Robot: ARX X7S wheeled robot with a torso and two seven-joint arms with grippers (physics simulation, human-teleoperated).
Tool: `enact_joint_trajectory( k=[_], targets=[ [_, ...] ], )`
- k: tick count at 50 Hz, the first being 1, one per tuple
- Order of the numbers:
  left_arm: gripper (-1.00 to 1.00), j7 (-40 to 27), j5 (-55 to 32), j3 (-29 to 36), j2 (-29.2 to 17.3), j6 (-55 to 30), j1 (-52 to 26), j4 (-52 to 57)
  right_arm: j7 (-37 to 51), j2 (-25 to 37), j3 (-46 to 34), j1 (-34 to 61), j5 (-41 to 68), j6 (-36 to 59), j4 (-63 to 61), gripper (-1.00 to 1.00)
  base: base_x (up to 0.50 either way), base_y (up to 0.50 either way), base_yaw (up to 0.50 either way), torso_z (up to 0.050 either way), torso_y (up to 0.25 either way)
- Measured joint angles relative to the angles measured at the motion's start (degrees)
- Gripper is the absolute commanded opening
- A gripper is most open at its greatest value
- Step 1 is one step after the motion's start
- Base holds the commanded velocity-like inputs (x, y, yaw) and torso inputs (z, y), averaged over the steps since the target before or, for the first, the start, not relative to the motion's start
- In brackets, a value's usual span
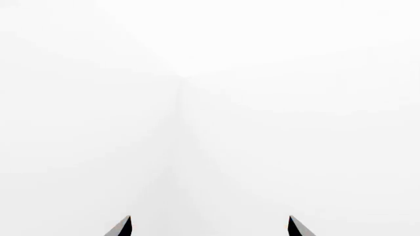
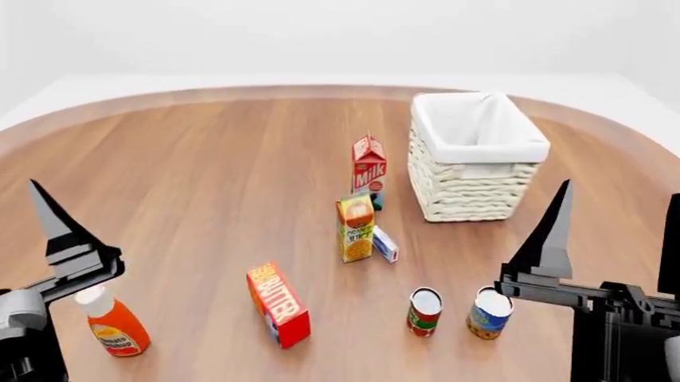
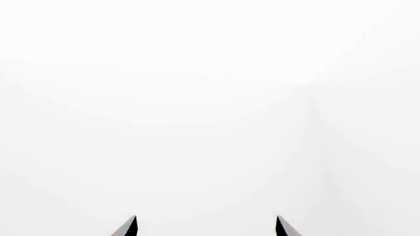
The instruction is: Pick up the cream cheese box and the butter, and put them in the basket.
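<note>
The cream cheese box (image 2: 384, 243) is small, blue and white, and lies on the wooden table right beside the orange juice carton (image 2: 355, 227). The butter (image 2: 279, 305) is a red-and-orange box with yellow lettering, lying nearer me and left of centre. The basket (image 2: 429, 131), woven with white lining, stands at the back right. My left gripper (image 1: 210, 225) is open and empty at the near left, one finger (image 2: 53, 219) pointing up. My right gripper (image 2: 611, 239) is open and empty at the near right, in front of the basket. Both wrist views show only white background.
A red milk carton (image 2: 369, 169) stands behind the juice carton. Two round cans (image 2: 424, 311) (image 2: 490, 313) stand near my right gripper. An orange bottle (image 2: 114, 326) stands by my left gripper. The table's curved far edge (image 2: 266, 91) runs along the back.
</note>
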Motion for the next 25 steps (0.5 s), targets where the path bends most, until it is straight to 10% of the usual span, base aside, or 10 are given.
enact_joint_trajectory(
  k=[25],
  targets=[
    [1.0, -0.5, -0.5, 1.4, -1.4, -1.7, -0.5, 2.5, 0.8, 1.1, -1.1, -0.3, -0.1, 0.5, -1.4, 1.0, 0.5, -0.01, 0.0, 0.0, 0.001]
  ],
)
